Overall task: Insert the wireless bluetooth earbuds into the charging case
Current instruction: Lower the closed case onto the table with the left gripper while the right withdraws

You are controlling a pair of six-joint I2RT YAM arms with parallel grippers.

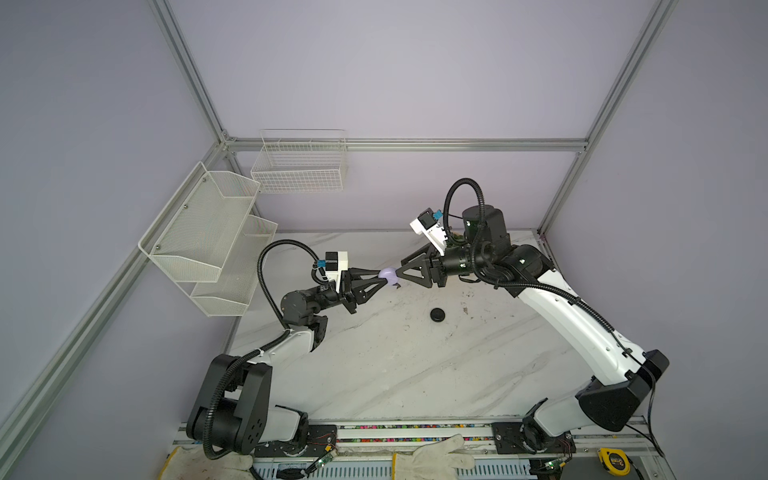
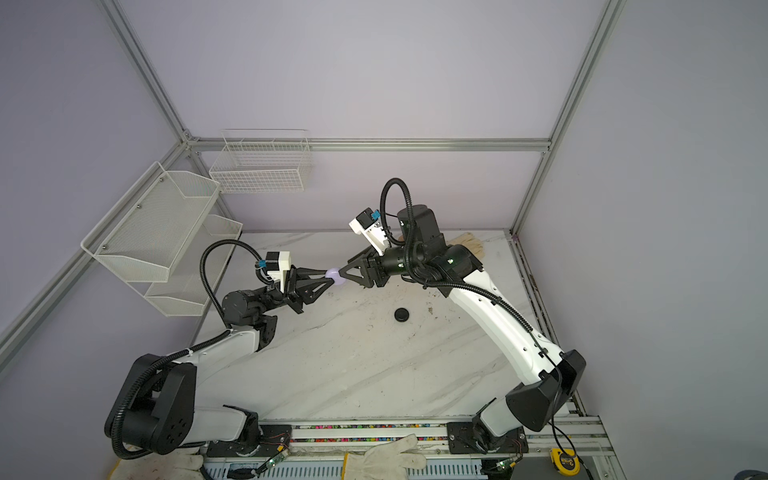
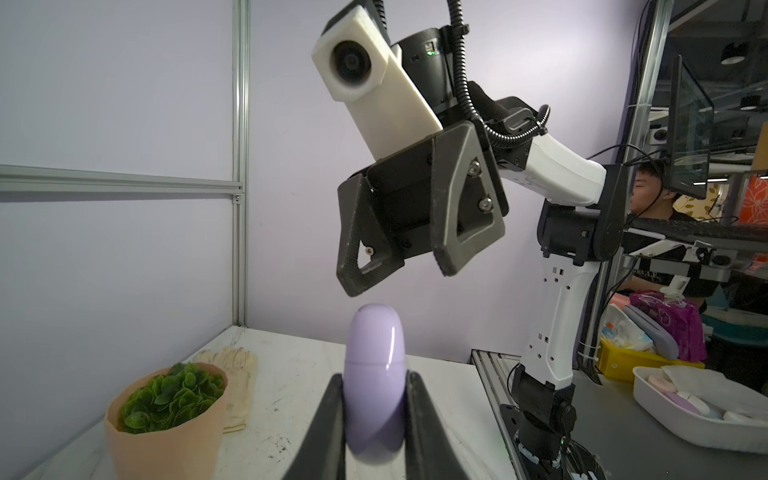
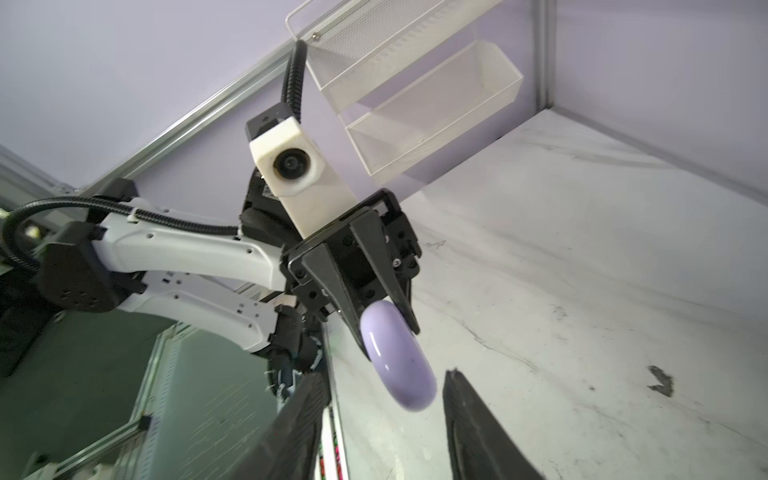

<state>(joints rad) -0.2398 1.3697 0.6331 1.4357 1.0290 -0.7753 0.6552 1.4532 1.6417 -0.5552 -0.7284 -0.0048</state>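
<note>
A closed, round lilac charging case (image 1: 388,274) (image 2: 335,274) is held off the table between the two arms. My left gripper (image 1: 384,277) (image 3: 374,378) is shut on it, its fingers (image 3: 328,419) pressing both flat sides. My right gripper (image 1: 400,273) (image 4: 385,374) faces it with its jaws open. In the right wrist view the case's (image 4: 399,357) free end hangs between the fingertips (image 4: 457,399), touching neither. A closed, round black case (image 1: 437,315) (image 2: 402,314) lies on the table to the right. The earbuds are out of view.
White mesh baskets (image 1: 208,232) hang on the left wall and a wire basket (image 1: 299,166) on the back wall. A potted plant (image 3: 166,415) and a glove (image 3: 237,374) sit at the back right of the marble table (image 1: 395,365). Dark specks (image 1: 465,309) dot it.
</note>
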